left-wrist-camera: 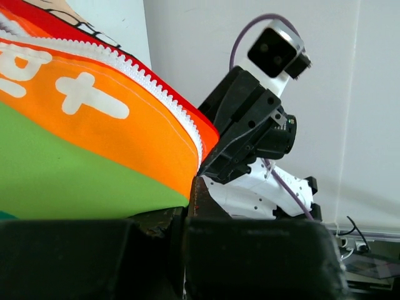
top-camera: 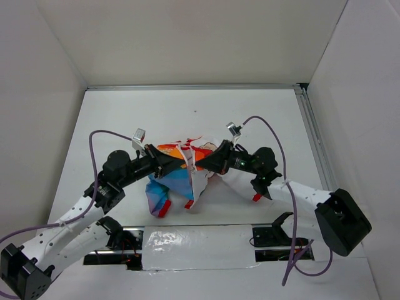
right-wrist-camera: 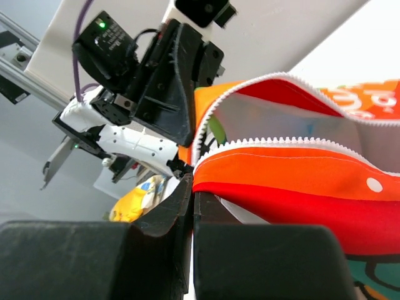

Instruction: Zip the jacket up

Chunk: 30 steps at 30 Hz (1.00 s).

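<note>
Clamped shut, the left pincer grips the jacket by its white zipper teeth; the right pincer pinches the facing orange edge. A white plus sign is legible, other lettering cut off. The jacket hangs bunched between both pincers, mid-table

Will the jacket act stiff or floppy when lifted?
Probably floppy: the jacket hangs in loose folds. Likely light, since the fabric looks thin. The zipper edge seems slightly stiffer, forming a smooth curve.
</note>
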Each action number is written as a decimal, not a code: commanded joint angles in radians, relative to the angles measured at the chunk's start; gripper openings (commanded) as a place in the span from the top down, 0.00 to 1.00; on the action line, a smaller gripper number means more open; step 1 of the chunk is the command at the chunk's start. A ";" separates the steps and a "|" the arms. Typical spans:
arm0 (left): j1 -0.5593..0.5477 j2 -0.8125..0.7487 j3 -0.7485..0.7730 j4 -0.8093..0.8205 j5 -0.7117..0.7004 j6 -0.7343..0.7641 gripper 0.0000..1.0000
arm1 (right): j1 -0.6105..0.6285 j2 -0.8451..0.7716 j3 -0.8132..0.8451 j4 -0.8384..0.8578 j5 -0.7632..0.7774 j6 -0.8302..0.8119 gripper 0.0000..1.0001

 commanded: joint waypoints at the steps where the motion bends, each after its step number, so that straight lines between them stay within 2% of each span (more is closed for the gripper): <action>1: 0.004 -0.035 0.004 0.113 -0.036 -0.049 1.00 | -0.001 -0.078 0.001 0.061 0.022 -0.073 1.00; 9: 0.004 0.035 0.068 0.155 -0.004 -0.064 1.00 | -0.005 -0.107 0.072 -0.029 0.035 -0.145 1.00; 30: 0.004 0.083 0.071 0.254 0.038 -0.075 1.00 | -0.019 -0.073 0.092 0.009 0.075 -0.061 1.00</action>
